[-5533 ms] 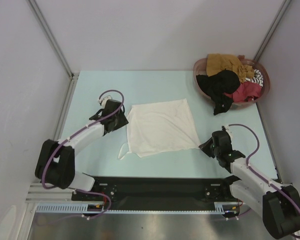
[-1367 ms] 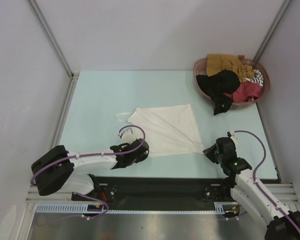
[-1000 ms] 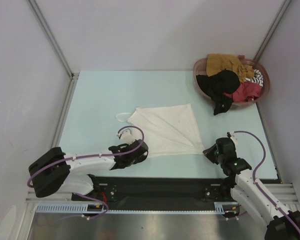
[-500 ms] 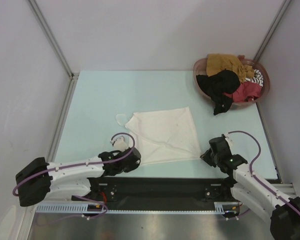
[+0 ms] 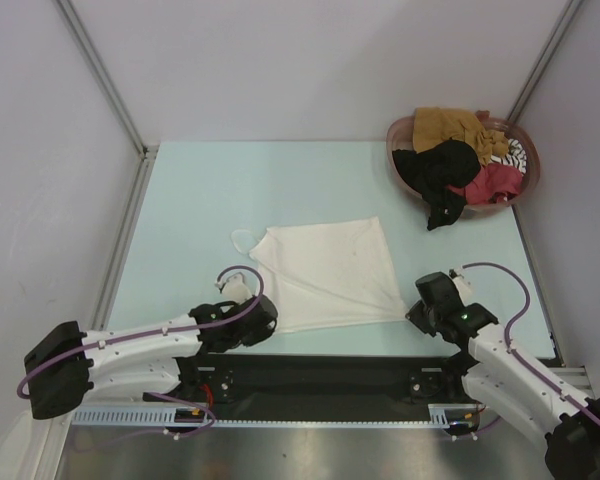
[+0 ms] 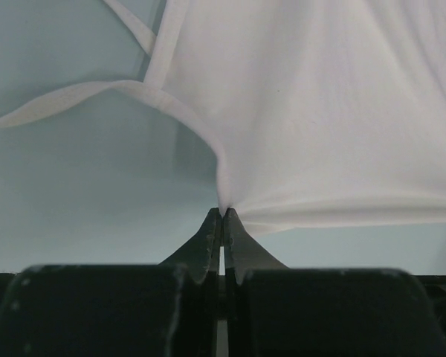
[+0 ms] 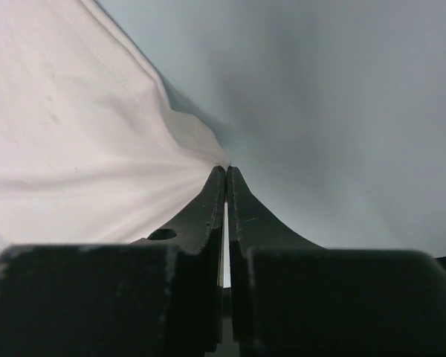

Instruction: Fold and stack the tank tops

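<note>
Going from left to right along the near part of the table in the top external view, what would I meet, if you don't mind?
left gripper → white tank top → right gripper

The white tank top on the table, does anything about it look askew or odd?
Yes. The white tank top lies crooked, with one strap looped out loose at its far left corner. A black tank top hangs over the near rim of the basket.

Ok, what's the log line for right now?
left claw: shut on white top, near left corner | right claw: shut on near right corner | white top: spread on table | basket: other tops inside
</note>
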Robot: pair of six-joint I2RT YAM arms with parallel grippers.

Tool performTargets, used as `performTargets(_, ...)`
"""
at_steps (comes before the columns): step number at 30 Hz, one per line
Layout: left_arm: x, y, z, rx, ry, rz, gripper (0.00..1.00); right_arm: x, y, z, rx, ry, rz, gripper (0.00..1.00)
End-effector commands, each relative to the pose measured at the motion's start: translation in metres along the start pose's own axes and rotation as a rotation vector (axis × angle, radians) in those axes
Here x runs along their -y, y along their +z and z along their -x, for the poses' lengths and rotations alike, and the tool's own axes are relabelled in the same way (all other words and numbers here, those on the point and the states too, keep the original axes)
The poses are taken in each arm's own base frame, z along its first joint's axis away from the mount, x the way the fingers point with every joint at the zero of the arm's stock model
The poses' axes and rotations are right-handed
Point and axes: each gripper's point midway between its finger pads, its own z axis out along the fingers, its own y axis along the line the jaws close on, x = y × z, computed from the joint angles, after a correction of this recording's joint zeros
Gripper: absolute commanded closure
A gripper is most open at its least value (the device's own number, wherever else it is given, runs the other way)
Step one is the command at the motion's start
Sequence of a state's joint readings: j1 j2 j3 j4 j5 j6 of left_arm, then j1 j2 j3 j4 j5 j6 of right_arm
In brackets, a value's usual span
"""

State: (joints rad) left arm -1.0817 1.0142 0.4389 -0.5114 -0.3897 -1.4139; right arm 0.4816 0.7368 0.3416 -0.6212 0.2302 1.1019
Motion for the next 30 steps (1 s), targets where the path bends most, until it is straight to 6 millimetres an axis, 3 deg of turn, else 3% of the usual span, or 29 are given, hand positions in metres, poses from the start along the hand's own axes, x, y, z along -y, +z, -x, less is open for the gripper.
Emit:
performTargets(1,-0.004,-0.009,0.009,0.028,0.026,0.039,0.98,-0.015,-0.012,0.022,0.072,0.016,0.0,1.0)
performTargets(10,-0.023,-0.012,0.005,0.014,0.022,0.064,0.99,-0.016,-0.006,0.012,0.03,0.004,-0.029,1.0)
performTargets(19,-0.011,-0.017,0.016,0.025,0.073,0.077,0.94,-0.027,-0.012,0.02,0.06,0.016,-0.012,1.0)
performTargets(30,0.007,-0.028,0.054,0.068,0.071,0.027,0.94,-0.062,-0.019,0.039,0.092,-0.006,0.029,1.0)
